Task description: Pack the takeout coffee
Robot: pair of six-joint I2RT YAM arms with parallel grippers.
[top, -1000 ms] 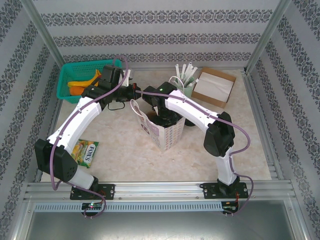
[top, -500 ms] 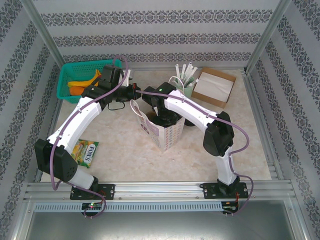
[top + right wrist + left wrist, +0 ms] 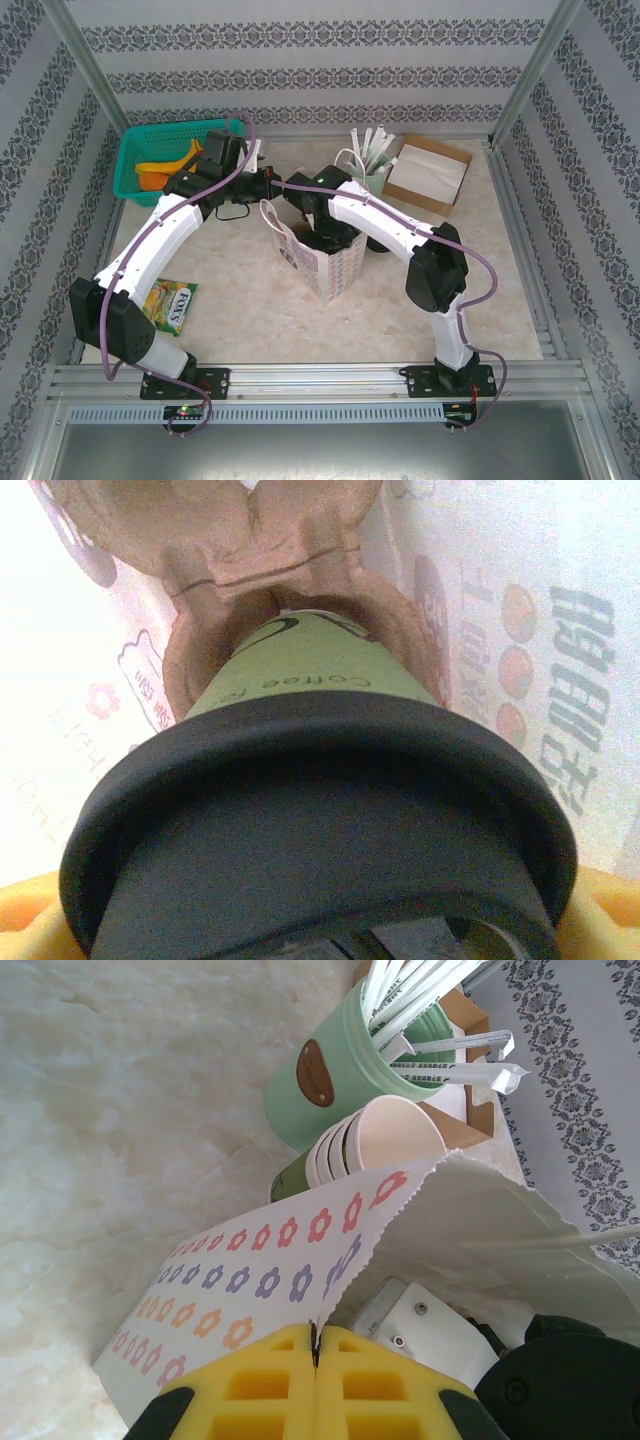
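Overall: I have both arms meeting at a paper bag (image 3: 325, 262) that stands mid-tabletop (image 3: 250, 330).
Left jaws: pressed together, their yellow pads (image 3: 260, 1390) pinching the bag's serrated top edge; the flower-printed side faces my left wrist camera.
Right jaws: down inside the bag's mouth, spread wide around the black lid (image 3: 320, 830), with a yellow pad (image 3: 25, 920) against each side of it.
Takeout coffee (image 3: 310, 675): inside the bag, lid up under the right wrist, its green lower part sitting in a brown moulded holder (image 3: 290, 550).
Beyond the bag: a stack of lidless cups (image 3: 370, 1140) sits just beside a mint-green canister (image 3: 330, 1070) of wrapped straws, with a cardboard box (image 3: 430, 175) near them.
Far left: a green basket (image 3: 150, 150) holds yellow and orange things I cannot identify.
Near left: a snack packet (image 3: 172, 305) lies flat on the tabletop beside the left arm (image 3: 150, 245).
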